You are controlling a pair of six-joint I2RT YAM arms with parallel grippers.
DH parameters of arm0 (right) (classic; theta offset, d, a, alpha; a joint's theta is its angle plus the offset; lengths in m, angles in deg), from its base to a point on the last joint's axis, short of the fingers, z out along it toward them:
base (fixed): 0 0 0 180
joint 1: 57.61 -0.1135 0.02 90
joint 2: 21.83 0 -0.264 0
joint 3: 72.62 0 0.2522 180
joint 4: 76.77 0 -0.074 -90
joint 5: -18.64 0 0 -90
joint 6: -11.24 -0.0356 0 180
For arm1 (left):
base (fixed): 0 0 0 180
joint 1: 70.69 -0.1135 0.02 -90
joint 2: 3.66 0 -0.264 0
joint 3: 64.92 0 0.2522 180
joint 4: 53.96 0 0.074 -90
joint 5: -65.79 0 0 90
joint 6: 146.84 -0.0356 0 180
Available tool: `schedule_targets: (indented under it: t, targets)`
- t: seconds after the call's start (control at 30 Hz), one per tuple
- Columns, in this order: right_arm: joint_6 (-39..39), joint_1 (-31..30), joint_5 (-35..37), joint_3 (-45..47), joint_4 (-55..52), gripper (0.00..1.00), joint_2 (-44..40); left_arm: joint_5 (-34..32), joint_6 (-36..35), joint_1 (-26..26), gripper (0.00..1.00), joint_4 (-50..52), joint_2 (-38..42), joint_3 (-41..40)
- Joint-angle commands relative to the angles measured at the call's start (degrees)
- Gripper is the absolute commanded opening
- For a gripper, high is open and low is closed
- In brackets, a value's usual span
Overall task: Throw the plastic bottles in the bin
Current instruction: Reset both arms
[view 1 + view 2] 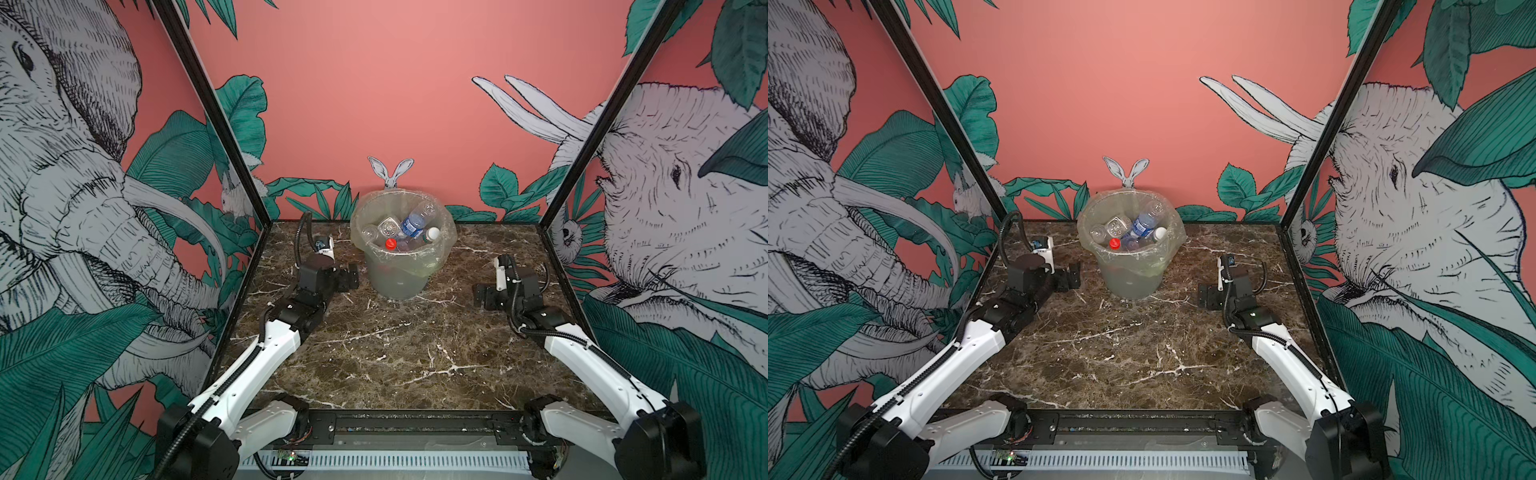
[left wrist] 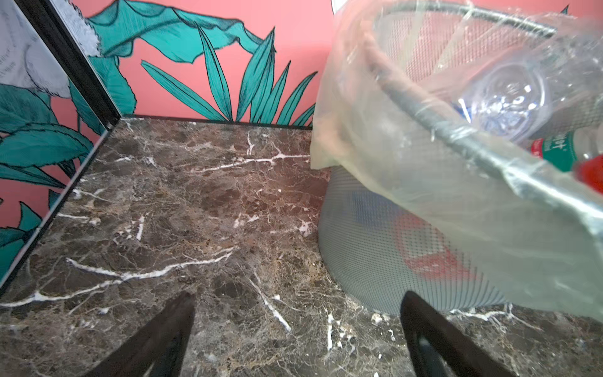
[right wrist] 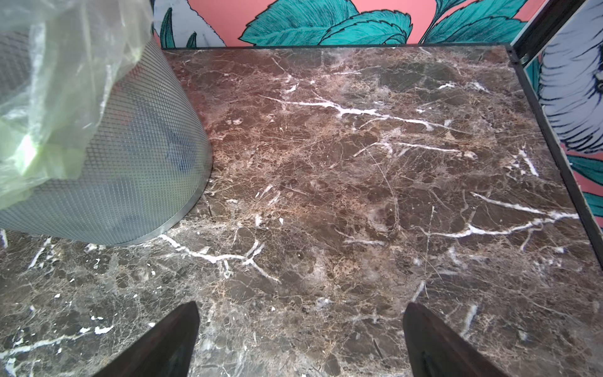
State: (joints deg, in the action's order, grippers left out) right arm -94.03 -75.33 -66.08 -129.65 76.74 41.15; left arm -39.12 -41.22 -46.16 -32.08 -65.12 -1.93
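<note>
In the left wrist view the left gripper [image 2: 295, 329] is standing with its two dark fingers [image 2: 169, 333] spread wide, nothing between them, only brown marble table [image 2: 169, 202] showing in the gap. One finger is pointing just beside the foot of the bin [image 2: 375, 261]; I cannot tell whether it is touching the mesh wall. The right gripper [image 3: 300, 339] is likewise gaping fully, its fingers [image 3: 434, 339] holding nothing and hanging over bare marble, with the bin's base off to one side and apart from them.

In both top views the left gripper [image 1: 347, 277] is sitting close beside the bin [image 1: 398, 278], while the right gripper [image 1: 484, 296] is sitting farther off, with an open strip of table between it and the bin.

The bin is standing upright near the back edge of the table [image 1: 395, 357], about midway between the side walls, its clear bag [image 1: 436, 259] folded over the rim. The plastic bottles [image 1: 412, 224] are lying heaped inside it, reaching near the rim: a blue-labelled one leaning, a red cap [image 1: 390, 244] and a white cap [image 1: 433, 233] showing.

The wide stretch of marble from the bin toward the front rail [image 1: 415, 424] is lying open, bounded by black frame posts [image 1: 212, 108] and printed wall panels on both sides.
</note>
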Motion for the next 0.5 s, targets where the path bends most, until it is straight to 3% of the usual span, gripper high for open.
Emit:
schedule_targets:
  t: [0.0,0.17,0.47]
  targets:
    - [-1.3,1.9,1.7,-1.1,-1.0,1.00,0.8,-2.6,-4.8,-0.4,1.00,-1.4,-2.1,-1.3]
    - [-1.3,6.3,3.6,-1.2,-0.5,1.00,0.7,-3.9,-9.8,-0.4,1.00,-6.4,-5.8,-3.9]
    - [0.5,12.0,5.8,-0.9,1.5,1.00,2.1,-11.6,-24.4,-1.6,1.00,-31.4,-8.0,-16.1]
